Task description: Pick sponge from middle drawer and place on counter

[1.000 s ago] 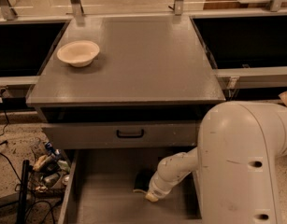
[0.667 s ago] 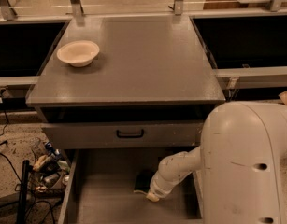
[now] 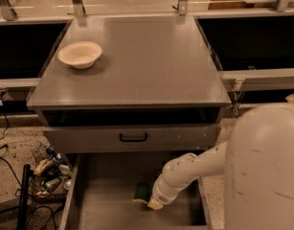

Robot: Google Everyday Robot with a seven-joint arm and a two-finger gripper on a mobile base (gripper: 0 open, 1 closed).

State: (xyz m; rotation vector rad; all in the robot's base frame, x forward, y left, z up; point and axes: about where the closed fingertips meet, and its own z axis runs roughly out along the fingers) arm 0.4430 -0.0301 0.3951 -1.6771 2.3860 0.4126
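Note:
The dark green sponge (image 3: 142,191) with a pale edge is held in my gripper just above the grey floor of the open middle drawer (image 3: 108,200), near its centre. My white arm reaches down from the right into the drawer. My gripper (image 3: 154,204) sits at the sponge's right side, holding it, and my wrist hides most of it. The grey counter (image 3: 151,61) lies above and behind the drawer.
A cream bowl (image 3: 80,54) stands on the counter's back left. A closed grey drawer front with a black handle (image 3: 133,138) sits just above the open drawer. Black recessed bays (image 3: 22,51) flank the counter. Cables and clutter (image 3: 48,176) lie on the floor at the left.
My arm's large white housing has shifted a little to the right. The gripper stays low in the drawer at the sponge, a little higher than before.

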